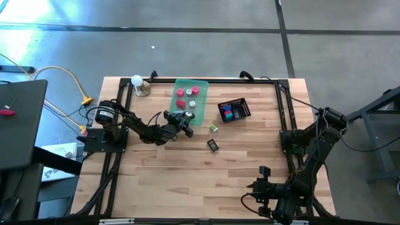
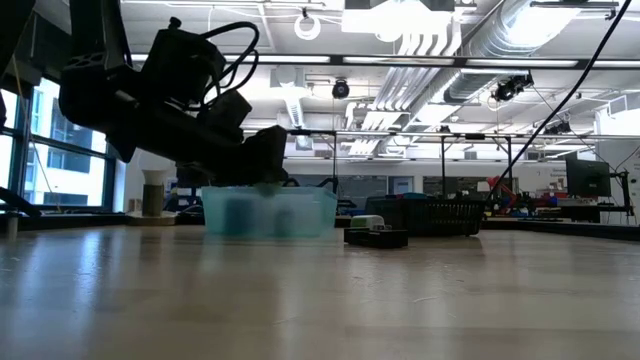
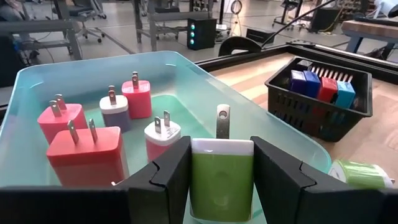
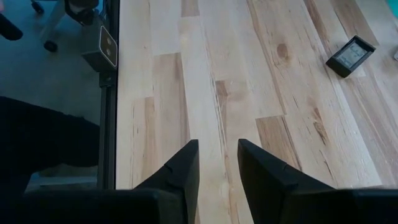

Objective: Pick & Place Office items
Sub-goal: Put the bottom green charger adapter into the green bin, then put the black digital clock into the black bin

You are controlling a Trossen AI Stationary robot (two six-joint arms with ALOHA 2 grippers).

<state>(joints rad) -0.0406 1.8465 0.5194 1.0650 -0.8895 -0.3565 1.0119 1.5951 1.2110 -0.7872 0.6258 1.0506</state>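
My left gripper is shut on a green-and-white plug-shaped office item at the near end of the translucent green tray. In the tray stand several more plug items, pink, red, lavender and white, prongs up. The black mesh basket holds blue, red and teal pieces. Another green-and-white item and a black item lie on the table near the tray. My right gripper hangs open over bare wood near the table's front right. My left gripper pinches the item's green body between its two fingers, one on each side. The fingers come nearly level from the table's left. The white end and one metal prong stick out past the fingertips. Whether the item touches the tray's rim, I cannot tell.
A white bulb-like object stands at the table's far left corner. A black rail frame runs along the table's edges. Open wood lies across the middle and near part of the table.
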